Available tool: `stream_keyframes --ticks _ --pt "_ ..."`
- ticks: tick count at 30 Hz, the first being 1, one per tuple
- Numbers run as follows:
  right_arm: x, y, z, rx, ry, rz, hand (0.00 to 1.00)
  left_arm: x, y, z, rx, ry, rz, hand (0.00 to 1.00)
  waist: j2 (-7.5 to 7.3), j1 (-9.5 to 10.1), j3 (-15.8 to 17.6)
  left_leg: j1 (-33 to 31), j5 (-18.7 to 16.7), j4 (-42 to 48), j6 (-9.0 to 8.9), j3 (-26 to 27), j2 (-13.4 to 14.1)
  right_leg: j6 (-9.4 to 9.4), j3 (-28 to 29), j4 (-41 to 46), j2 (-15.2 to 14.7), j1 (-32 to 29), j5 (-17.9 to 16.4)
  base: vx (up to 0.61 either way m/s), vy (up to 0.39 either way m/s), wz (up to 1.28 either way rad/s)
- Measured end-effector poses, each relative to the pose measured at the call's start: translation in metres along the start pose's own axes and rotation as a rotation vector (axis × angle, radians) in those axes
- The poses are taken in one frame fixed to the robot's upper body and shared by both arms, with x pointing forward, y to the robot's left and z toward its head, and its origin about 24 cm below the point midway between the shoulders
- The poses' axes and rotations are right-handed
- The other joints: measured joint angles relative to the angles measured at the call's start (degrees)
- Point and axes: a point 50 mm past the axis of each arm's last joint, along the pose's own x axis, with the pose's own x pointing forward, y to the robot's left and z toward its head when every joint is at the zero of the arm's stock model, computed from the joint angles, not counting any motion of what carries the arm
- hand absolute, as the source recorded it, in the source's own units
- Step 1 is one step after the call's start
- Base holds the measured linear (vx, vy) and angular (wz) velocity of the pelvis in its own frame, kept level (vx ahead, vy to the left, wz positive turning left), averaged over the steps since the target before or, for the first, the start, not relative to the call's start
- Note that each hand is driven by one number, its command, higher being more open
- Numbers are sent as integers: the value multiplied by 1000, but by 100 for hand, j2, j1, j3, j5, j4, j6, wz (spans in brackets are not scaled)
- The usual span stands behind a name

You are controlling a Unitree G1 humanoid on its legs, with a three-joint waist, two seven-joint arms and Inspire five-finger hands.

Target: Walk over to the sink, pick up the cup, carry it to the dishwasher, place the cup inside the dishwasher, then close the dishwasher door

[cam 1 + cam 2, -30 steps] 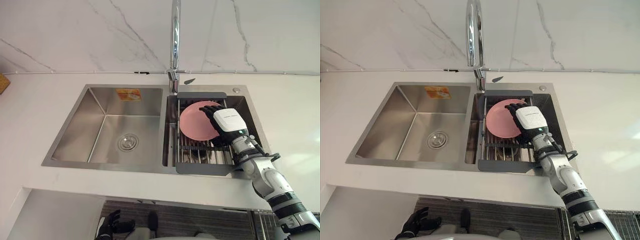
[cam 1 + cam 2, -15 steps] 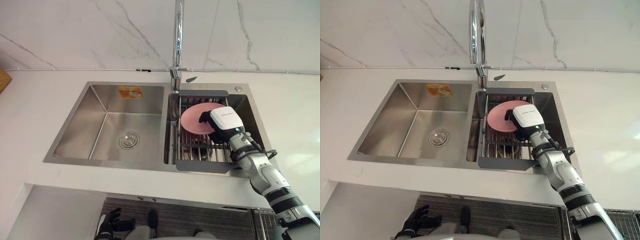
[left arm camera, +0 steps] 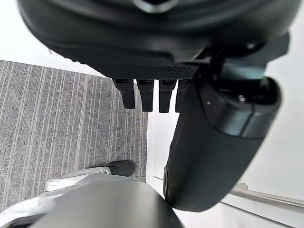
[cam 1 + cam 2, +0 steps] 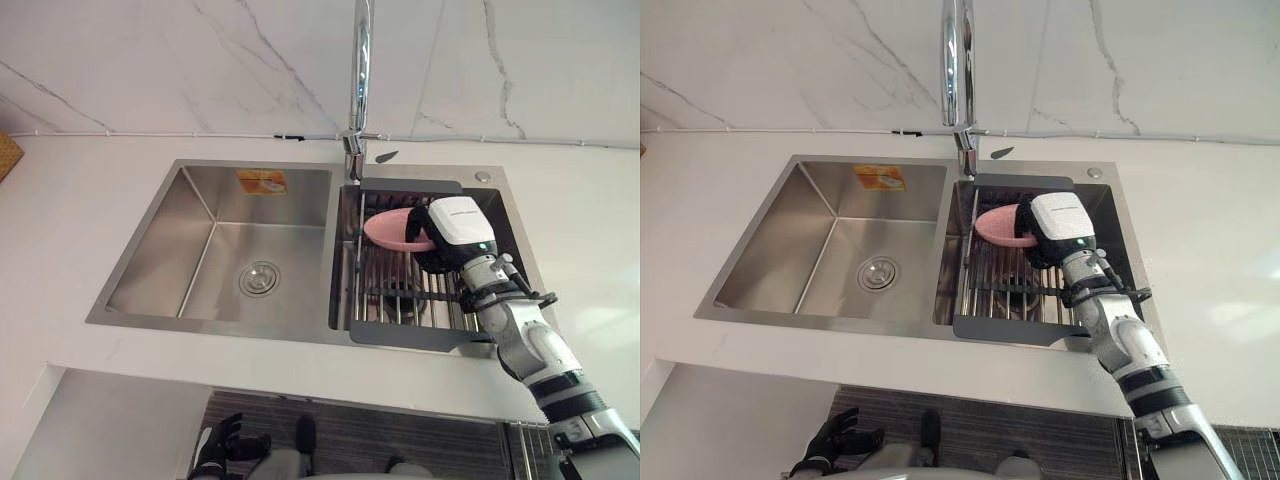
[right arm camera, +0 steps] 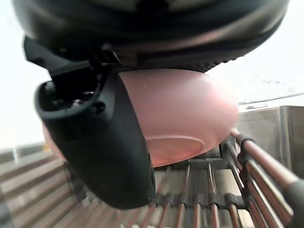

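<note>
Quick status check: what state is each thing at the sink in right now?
Pink shallow bowl: tilted, held in the right hand.
Right hand: fingers curled round the bowl.
Left hand: open, hanging low.
Chrome faucet: no water running.
Dark wire rack: seated in the steel sink.

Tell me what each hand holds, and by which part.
The right hand grips the pink dish at its rim, thumb on the underside. The left hand, down low, holds nothing.
</note>
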Motion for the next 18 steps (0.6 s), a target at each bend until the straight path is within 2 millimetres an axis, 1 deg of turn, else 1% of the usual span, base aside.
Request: stream_keyframes --ticks 1,3,5,9,12,15,18 --pt "-1 -3 2 11 -6 -16 30 0 0 0 0 2 0 90 0 -16 0 6 0 0 0 8 1 1 11 3 0 0 1 0 0 -9" --pt "-6 -17 10 66 -20 -95 30 0 0 -1 -1 10 1 90 1 -64 -1 53 -1 0 -2 62 15 1 67 31 2 4 2 0 0 -12" --pt "-9 -27 15 99 -28 -161 30 0 0 -3 -1 19 3 90 2 -120 -2 87 -1 1 -2 91 22 2 100 40 3 16 5 -31 -7 -12" --pt "-18 -44 18 173 -12 -270 30 0 0 -4 -2 35 3 90 2 -126 -2 237 -7 -24 -8 218 64 -19 237 47 17 85 27 -62 -10 -20" --pt "-31 -55 15 233 28 -364 30 0 -2 -6 -3 46 -2 90 2 -140 -20 397 -11 -27 -16 290 100 -39 298 44 39 203 38 -72 -12 -16" --pt "-41 -60 13 275 59 -425 30 0 -3 -6 -4 50 0 90 7 -182 -32 419 -23 -29 -64 330 138 -71 325 35 51 199 17 -79 -5 -9" --pt "-55 -53 9 313 120 -423 30 -1 -2 -9 -2 62 5 90 -15 -201 -100 434 -6 -30 -89 346 170 -113 341 38 76 200 -10 -58 -10 -3"
